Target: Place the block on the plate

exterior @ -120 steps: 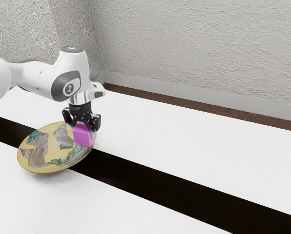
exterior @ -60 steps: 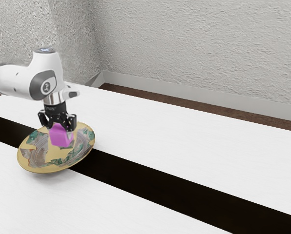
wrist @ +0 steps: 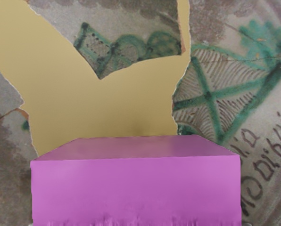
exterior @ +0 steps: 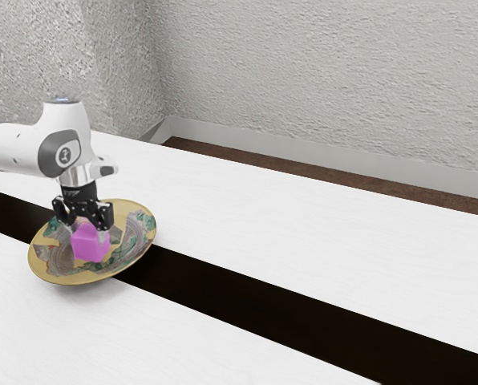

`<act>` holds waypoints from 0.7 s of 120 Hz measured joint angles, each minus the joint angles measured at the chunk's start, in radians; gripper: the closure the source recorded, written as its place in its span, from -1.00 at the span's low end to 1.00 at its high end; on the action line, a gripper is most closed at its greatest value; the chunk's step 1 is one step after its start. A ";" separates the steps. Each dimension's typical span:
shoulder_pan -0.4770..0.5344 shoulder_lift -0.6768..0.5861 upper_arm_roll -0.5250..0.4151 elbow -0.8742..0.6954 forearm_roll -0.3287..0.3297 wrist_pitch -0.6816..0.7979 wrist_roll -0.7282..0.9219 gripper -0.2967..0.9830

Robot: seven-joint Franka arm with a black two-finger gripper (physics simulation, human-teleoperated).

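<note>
My gripper (exterior: pixel 87 233) points down over the plate in the exterior view, shut on the pink-purple block (exterior: pixel 91 244) at its sides. The block is low over the plate's middle; whether its underside touches the plate cannot be told. The round plate (exterior: pixel 136 248) has a gold rim and a patchwork of gold, grey and green patterns. In the wrist view, the block (wrist: pixel 136 190) lies just under the hand, with the plate's patterned surface (wrist: pixel 107 108) behind it.
The plate straddles a black stripe (exterior: pixel 247 293) running across the white table (exterior: pixel 303 216). A textured wall (exterior: pixel 327 80) stands behind the table's far edge, with brown floor between them.
From over the plate's rim, my hand has carried the block toward the exterior view's left to above the plate's middle, then lowered it. The plate has stayed put.
</note>
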 joint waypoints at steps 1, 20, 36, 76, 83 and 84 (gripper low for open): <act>0.000 0.000 0.000 0.000 0.000 0.000 0.001 -0.26; 0.001 -0.006 -0.001 0.001 0.004 0.000 0.016 -0.40; -0.002 -0.035 -0.005 0.003 0.005 -0.011 0.026 -0.47; -0.043 -0.158 -0.007 0.071 -0.012 -0.121 0.066 -0.52; -0.079 -0.164 0.020 0.098 -0.017 -0.145 0.073 -0.53; -0.084 -0.164 0.024 0.100 -0.018 -0.149 0.074 -0.53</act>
